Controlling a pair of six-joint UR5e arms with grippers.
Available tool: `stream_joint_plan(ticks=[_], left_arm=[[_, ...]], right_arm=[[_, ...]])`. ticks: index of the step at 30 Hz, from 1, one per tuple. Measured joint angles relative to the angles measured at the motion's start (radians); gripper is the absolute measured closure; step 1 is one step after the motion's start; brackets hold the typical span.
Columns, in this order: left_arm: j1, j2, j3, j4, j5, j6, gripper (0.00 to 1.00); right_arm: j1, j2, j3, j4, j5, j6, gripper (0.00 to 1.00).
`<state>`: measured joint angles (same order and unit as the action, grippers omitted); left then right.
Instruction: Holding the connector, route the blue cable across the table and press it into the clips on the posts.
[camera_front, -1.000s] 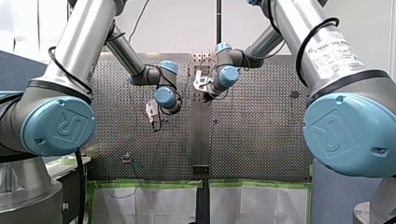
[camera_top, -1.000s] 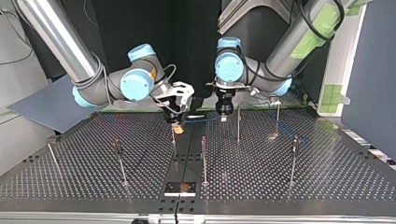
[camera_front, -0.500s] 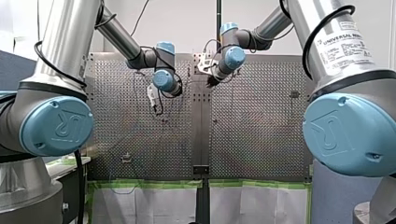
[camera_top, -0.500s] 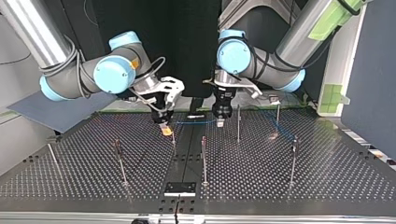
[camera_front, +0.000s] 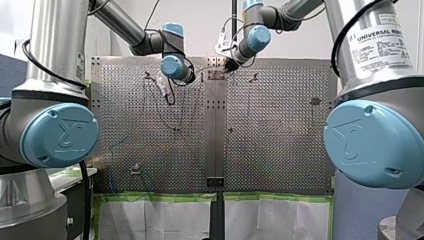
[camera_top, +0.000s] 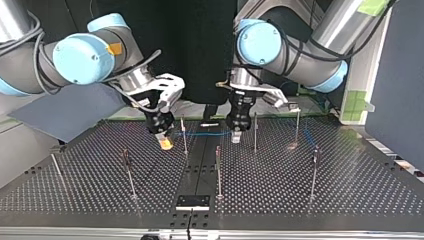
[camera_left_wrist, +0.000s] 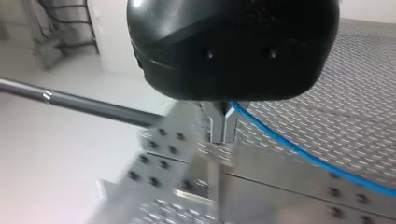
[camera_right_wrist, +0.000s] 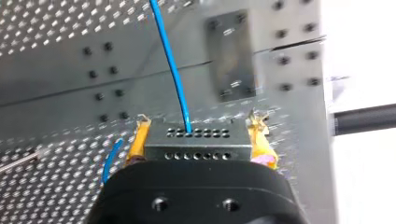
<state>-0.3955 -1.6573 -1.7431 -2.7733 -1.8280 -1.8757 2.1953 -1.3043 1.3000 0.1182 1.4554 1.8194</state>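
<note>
top view, read from its left: two posts (camera_top: 128, 172) are seen on the perforated table (camera_top: 75, 195) with no cable at them. next, the right gripper (camera_top: 163, 143), yellow-padded, is closed on the connector (camera_right_wrist: 196, 139) and held low over the table. from it the blue cable (camera_top: 202, 133) is stretched level past a thin post (camera_top: 184, 145), touching or just beside it; whether it is seated in a clip cannot be told. the cable is then pinched by the left gripper (camera_top: 236, 136), whose metal fingers are shut on it. further right, blue line is seen low near the far posts (camera_top: 297, 125); clipping there cannot be confirmed. the task is judged about midway: the cable is carried and tensioned, while pressing at the thin post and routing to the left-hand posts appear left to be done.
</note>
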Motion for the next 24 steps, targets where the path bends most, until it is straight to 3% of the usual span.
stream_joint_plan(ticks=[5, 13, 17, 24], left_arm=[[0.009, 0.020, 0.029, -0.001, 0.024, -0.009, 0.98], [0.018, -0.040, 0.070, -0.010, 0.027, -0.007, 0.98], [0.028, -0.077, 0.072, -0.003, 0.027, -0.008, 0.98], [0.053, -0.090, 0.074, 0.007, 0.044, -0.009, 0.98]], right_arm=[[-0.002, -0.001, 0.000, -0.001, -0.020, -0.001, 1.00], [-0.009, 0.058, 0.000, -0.003, -0.045, -0.006, 1.00], [-0.021, 0.079, -0.002, -0.006, -0.067, -0.007, 1.00], [-0.044, 0.093, -0.016, -0.009, -0.100, -0.005, 1.00]])
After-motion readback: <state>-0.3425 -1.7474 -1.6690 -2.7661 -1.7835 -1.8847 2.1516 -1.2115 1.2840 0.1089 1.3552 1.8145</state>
